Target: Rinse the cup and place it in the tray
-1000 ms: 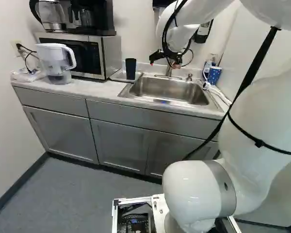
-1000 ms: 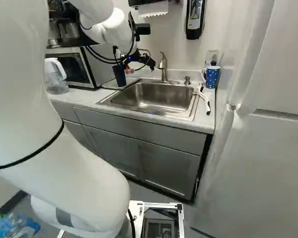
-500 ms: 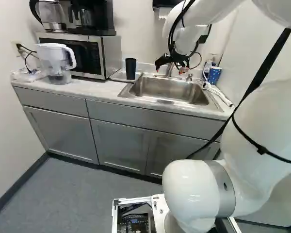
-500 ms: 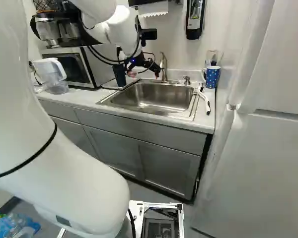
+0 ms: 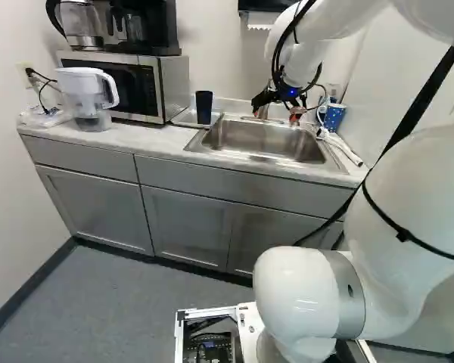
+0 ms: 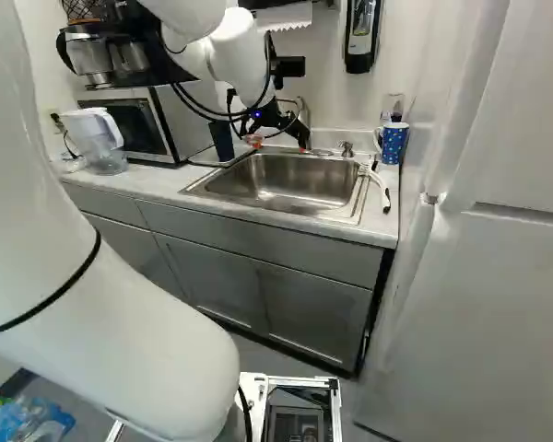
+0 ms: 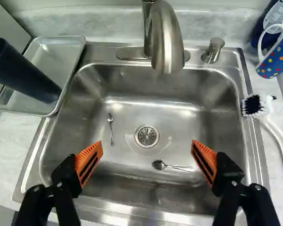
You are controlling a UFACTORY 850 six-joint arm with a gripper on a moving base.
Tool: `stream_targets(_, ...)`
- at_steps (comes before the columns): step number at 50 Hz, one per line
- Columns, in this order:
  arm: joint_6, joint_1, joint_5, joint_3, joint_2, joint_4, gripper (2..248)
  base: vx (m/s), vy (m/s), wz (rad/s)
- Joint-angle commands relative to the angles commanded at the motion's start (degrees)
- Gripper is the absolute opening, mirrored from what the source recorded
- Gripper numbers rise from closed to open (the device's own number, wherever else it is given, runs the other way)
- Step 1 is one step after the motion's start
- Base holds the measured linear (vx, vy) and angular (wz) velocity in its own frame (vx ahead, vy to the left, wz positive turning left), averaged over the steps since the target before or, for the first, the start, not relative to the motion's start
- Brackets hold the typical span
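Over the sink hangs my gripper, its two fingers wide apart. In the wrist view the gripper is open, with only the sink basin beneath its orange pads. A dark cup stands upright in the metal tray, left of the sink in the left base view. A blue mug with coloured dots stands on the counter in the corner beyond the sink's other side. The faucet arches over the sink's back edge. Neither cup touches the gripper.
Inside the sink lie a spoon and a small utensil. A dish brush lies beside the sink near the mug. A water pitcher and a microwave stand on the counter beyond the tray.
The arm has carried the open gripper to the right and somewhat lower over the sink, away from the dark cup. Cups, tray and base have stayed put.
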Motion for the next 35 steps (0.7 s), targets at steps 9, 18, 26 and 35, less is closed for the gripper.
stream_targets(9,0.0,0.0,0.0,0.0,0.0,0.0,247,0.0,0.0,0.0)
stream_targets(18,0.0,0.0,0.0,0.0,0.0,0.0,247,0.0,0.0,0.0)
stream_targets(26,0.0,0.0,0.0,0.0,0.0,0.0,247,0.0,0.0,0.0)
stream_targets(35,0.0,0.0,0.0,0.0,0.0,0.0,247,0.0,0.0,0.0)
